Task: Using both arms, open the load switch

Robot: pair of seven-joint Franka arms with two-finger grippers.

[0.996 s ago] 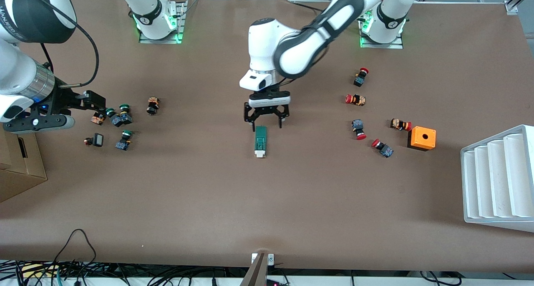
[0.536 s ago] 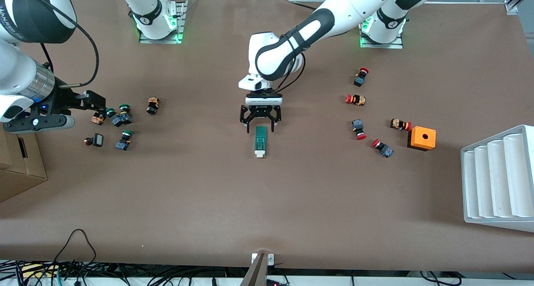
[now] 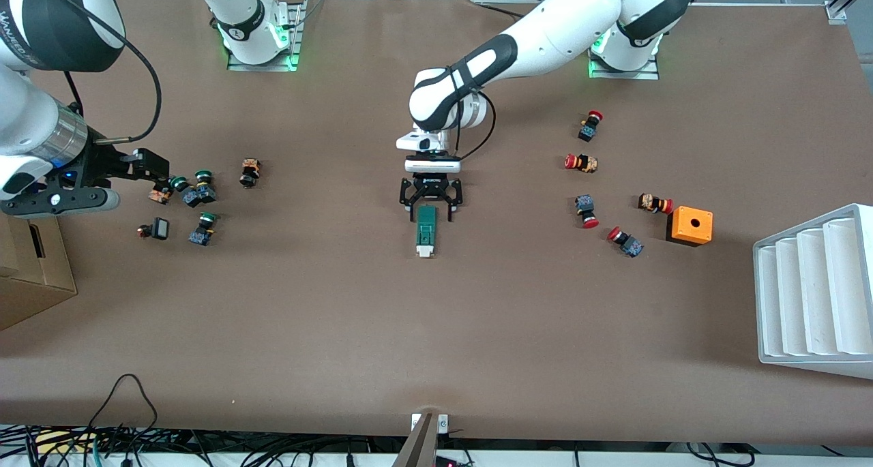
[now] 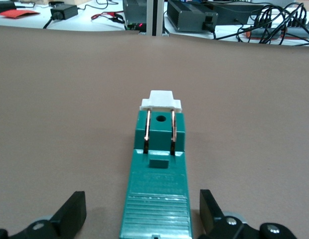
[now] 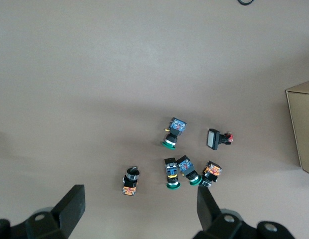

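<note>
One load switch (image 3: 426,231) lies mid-table; the left gripper (image 3: 430,213) straddles its twelve-o'clock end, fingers spread. The right gripper (image 5: 139,211) hovers open over six push buttons (image 5: 174,165).

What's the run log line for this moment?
left tool: open, straddling load switch | right tool: open, waiting above green-capped buttons

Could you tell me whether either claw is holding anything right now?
Nothing is held: the left claw straddles the load switch open, and the right claw waits open.
</note>
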